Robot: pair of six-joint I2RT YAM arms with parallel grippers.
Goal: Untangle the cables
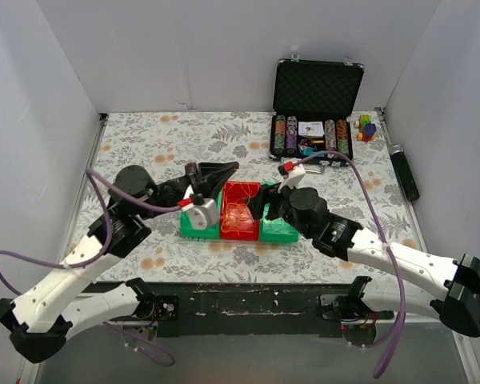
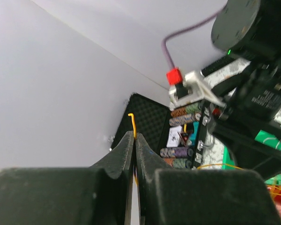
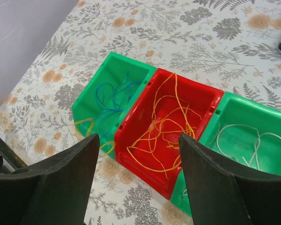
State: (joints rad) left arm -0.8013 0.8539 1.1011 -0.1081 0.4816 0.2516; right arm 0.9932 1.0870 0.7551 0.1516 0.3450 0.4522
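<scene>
**Left Gripper Pinched a Yellow Strand While the Right Hung Wide Over the Bins**

The floral-patterned table (image 1: 184, 136) stretched away from both arms. Far beyond the right gripper (image 3: 136, 140) stood an open black foam-lined case of poker chips (image 1: 316, 88).

Three plastic bins sat touching in a row between the two grippers. The red rectangular bin (image 3: 187, 101) lay directly beneath the gap in the right gripper's spread fingers (image 3: 61, 187). One green plastic bin (image 3: 114, 70) lay under one finger, and a second green bin (image 3: 253, 112) lay under the other.

The right gripper was wide open, holding nothing, and hung above the bins without touching them. The left gripper (image 2: 134, 140) was raised beside the bins with its jaws pressed together on a thin yellow-orange cable (image 2: 132, 123), whose hooked end stuck out just past the fingertips.

Below the right gripper the cables lay sorted. Loose yellow-orange loops (image 3: 166, 126) filled the red bin. A teal-blue cable (image 3: 110, 101) curled in the first green bin, where a stray yellow strand (image 3: 84, 123) crossed the near rim. A white cable (image 3: 243, 136) lay in the second.
</scene>
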